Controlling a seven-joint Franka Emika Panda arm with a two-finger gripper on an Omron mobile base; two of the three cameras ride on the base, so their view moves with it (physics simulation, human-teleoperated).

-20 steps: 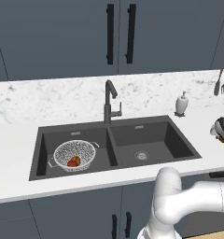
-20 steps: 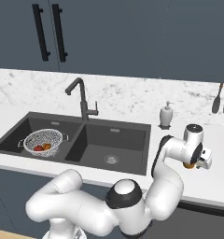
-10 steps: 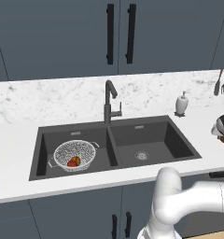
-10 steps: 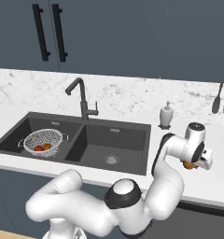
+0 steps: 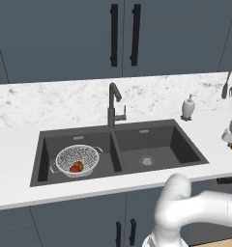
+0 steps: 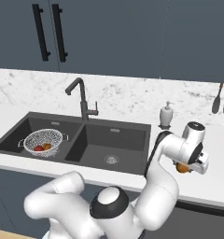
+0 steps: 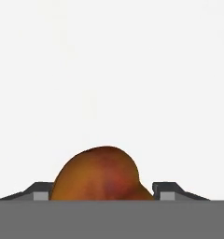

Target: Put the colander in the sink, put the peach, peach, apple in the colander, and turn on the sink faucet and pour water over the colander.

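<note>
- Claw (image 7: 102,196): in the hand view its two dark finger tips (image 7: 39,191) stand one on each side of an orange-red peach (image 7: 101,175), close against its flanks; the jaws are held apart by the fruit, which they appear to grip.
- Peach at the claw: in the right base view it shows as a small orange spot just beneath the white hand (image 6: 194,150), over the white tabletop (image 6: 212,177) to the right of the sink; whether it touches the tabletop cannot be told.
- In the left base view the same hand appears at the right edge, with an orange speck beside it.
- Sink (image 5: 183,147): dark grey, two basins, set into the marbled tabletop; a round steel drain (image 5: 146,160) lies in the right basin.
- Colander (image 5: 65,157): silver wire mesh, upright in the left basin, its two small handles pointing outward.
- Contents of the colander: a red apple (image 5: 74,169) and an orange fruit (image 5: 80,165), touching each other on the mesh floor.
- Sink faucet (image 5: 112,103): dark, rising behind the divider between the basins, spout bent forward over the divider, small lever on its side.
- Soap dispenser (image 5: 188,106): white bottle on the tabletop behind the right basin.
- Utensils (image 6: 221,98): dark, hanging on the wall at far right.
- Cabinet doors (image 5: 65,38): dark blue-grey, above the backsplash, with two vertical black handles (image 5: 123,34).
</note>
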